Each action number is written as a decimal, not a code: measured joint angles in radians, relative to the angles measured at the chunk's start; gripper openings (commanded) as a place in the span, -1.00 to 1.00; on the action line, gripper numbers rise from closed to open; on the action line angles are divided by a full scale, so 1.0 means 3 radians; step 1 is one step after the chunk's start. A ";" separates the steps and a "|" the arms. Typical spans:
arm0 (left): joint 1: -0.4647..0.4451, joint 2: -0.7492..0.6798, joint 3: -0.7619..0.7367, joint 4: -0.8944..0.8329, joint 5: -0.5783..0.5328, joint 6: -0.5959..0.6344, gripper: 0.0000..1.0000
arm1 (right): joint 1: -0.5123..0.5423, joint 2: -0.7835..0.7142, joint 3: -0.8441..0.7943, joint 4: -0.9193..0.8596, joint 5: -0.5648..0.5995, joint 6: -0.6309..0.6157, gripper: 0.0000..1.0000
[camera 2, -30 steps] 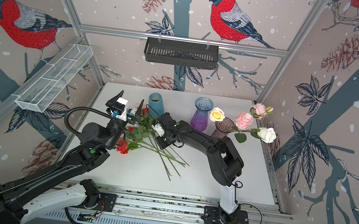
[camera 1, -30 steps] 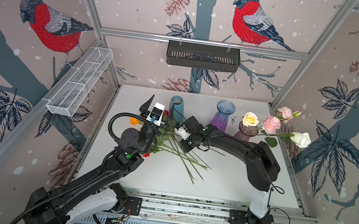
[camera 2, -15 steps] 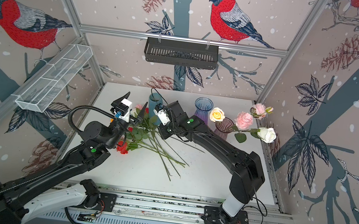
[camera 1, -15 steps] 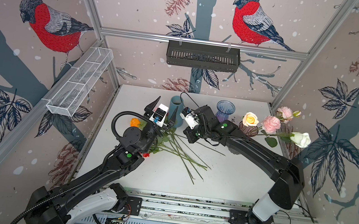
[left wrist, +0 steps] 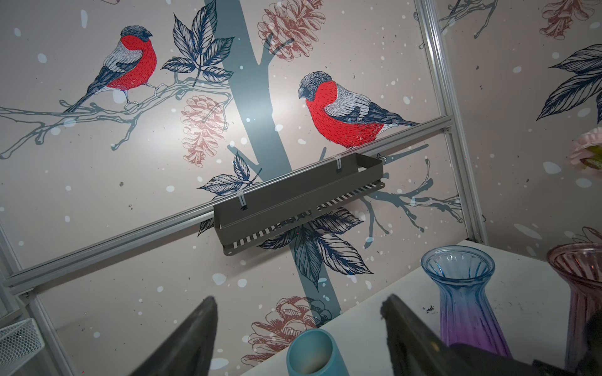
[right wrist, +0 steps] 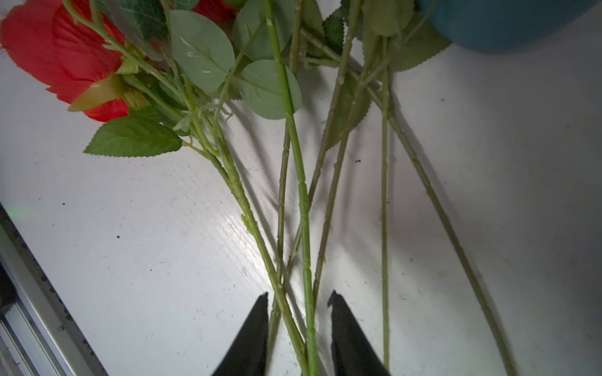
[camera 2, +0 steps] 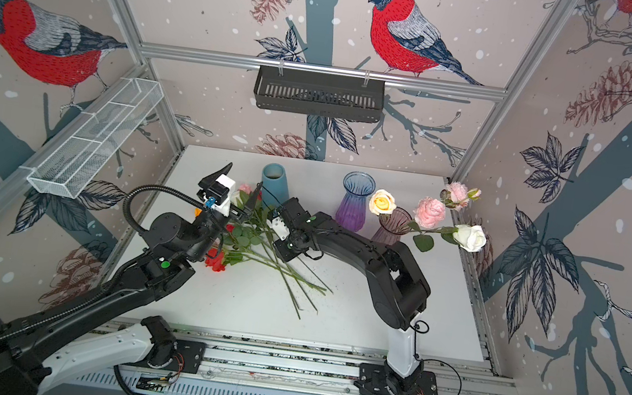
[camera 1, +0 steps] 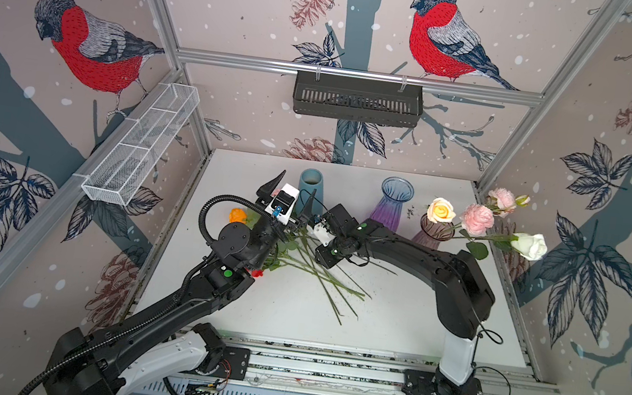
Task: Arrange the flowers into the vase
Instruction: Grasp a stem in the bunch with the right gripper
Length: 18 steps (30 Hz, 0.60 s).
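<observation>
- Wallpaper with red-breasted birds, pine cones and leaves covers the three walls around one white table (camera 1: pixel 393 323). Two whole birds show in both top views.
- Two baskets hang on the walls: one white wire basket (camera 1: pixel 136 148) on the left and one dark slotted basket (camera 1: pixel 357 99) on the far rail.
- Three vases stand along the far part of the table: a teal vase (camera 1: pixel 310 189) on the left, a blue-purple vase (camera 1: pixel 393 201) in the middle and a mauve vase (camera 1: pixel 433 234) on the right.
- Four of the flowers (camera 1: pixel 478 219) stand in the mauve vase. They are one yellow rose (camera 1: pixel 441 211), two pink heads, and one white rose (camera 1: pixel 528 245) leaning out to the right.
- The other flowers lie in one loose pile (camera 2: pixel 258 240) left of centre, with heads to the left and stems fanning toward the near right.
- At least six stems (right wrist: pixel 301 195) show in the right wrist view.
- The heads visible in the pile are one orange head (camera 1: pixel 237 215), one pink head (camera 2: pixel 245 188) and two red heads (camera 2: pixel 216 262). The left arm hides part of the pile.
- The left gripper (camera 1: pixel 298 185) is raised over the pile's heads, just near of the teal vase. Its two fingers (left wrist: pixel 195 332) are spread wide and nothing is between them.
- The right gripper (right wrist: pixel 299 294) reaches in from the right, low over the stems. Its two fingers are narrowly parted and straddle about three crossing stems. There is a gap at each pad, so nothing is clamped.
</observation>
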 measured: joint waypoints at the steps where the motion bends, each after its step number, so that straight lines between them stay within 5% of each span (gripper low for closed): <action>1: 0.0000 0.0004 0.0003 0.0000 0.0009 -0.0001 0.60 | 0.0006 0.0081 0.0057 0.0000 -0.0013 -0.0001 -0.35; 7: 0.0000 0.0004 0.0011 -0.0003 0.0050 -0.0001 0.60 | 0.0015 0.0472 0.0336 -0.0039 -0.0043 -0.0024 -0.47; 12: 0.0000 0.0000 0.0013 -0.0003 0.0055 -0.0001 0.60 | 0.0017 0.0532 0.0376 -0.0084 -0.0041 -0.0024 -0.93; 18: 0.0000 -0.0001 0.0013 -0.0003 0.0056 -0.0001 0.62 | 0.0019 0.0309 0.0336 -0.0135 0.0022 -0.0024 -0.98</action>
